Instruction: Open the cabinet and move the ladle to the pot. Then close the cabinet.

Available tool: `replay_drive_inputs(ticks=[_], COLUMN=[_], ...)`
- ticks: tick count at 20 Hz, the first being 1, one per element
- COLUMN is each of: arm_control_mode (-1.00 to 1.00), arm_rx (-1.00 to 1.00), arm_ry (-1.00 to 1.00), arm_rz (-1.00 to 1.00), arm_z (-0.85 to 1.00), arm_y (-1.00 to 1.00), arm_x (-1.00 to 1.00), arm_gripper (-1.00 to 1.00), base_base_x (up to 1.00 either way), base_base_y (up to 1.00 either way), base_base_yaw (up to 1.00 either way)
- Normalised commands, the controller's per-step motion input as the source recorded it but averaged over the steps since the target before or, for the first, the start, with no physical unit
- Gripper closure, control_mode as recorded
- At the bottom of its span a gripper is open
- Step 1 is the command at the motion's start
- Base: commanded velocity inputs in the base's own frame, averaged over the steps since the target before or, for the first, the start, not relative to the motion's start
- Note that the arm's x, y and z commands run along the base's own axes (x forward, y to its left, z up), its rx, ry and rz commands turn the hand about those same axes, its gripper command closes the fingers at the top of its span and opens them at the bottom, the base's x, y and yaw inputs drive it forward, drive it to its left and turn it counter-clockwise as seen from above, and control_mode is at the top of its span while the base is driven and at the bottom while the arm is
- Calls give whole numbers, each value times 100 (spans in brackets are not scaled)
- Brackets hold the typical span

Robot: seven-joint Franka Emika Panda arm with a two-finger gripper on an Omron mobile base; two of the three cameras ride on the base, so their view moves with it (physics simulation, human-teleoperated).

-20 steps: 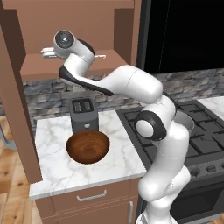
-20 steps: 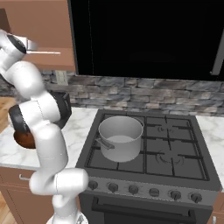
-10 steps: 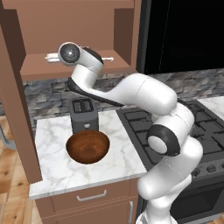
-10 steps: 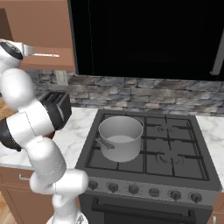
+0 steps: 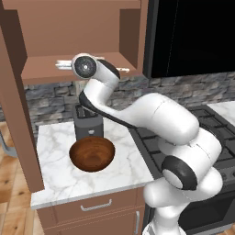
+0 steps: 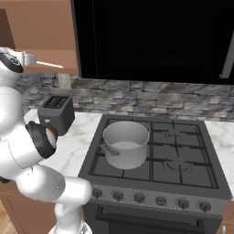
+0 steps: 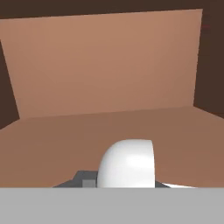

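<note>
The cabinet stands open, its door swung out to the left. The silver ladle lies along the shelf, and its thin handle points right. My hand reaches in at shelf height, at the ladle's bowl end. In the hand view the ladle's pale bowl rises right at my gripper, which is shut on the ladle. The silver-grey pot sits lidless on the front left burner of the stove.
A dark-brown wooden bowl and a black toaster stand on the marble counter under the cabinet. The gas stove is to the right, below a black panel. The drawer unit sits under the counter.
My hand has swung to the right and slightly down along the shelf, and the ladle has shifted right with it. The arm's elbow has swept toward the right.
</note>
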Motion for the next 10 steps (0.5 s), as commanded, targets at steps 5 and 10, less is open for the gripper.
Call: replay_drive_inputs(ticks=[5, 10], arm_control_mode=[-100, -100], arm_rx=[7, 5], arm_ry=[0, 2], arm_rz=[-4, -1], arm_z=[0, 0], arm_y=[-43, -49], arm_x=[-46, -42], arm_gripper=[100, 100], base_base_x=[0, 0], base_base_y=[0, 0], base_base_yaw=[0, 0])
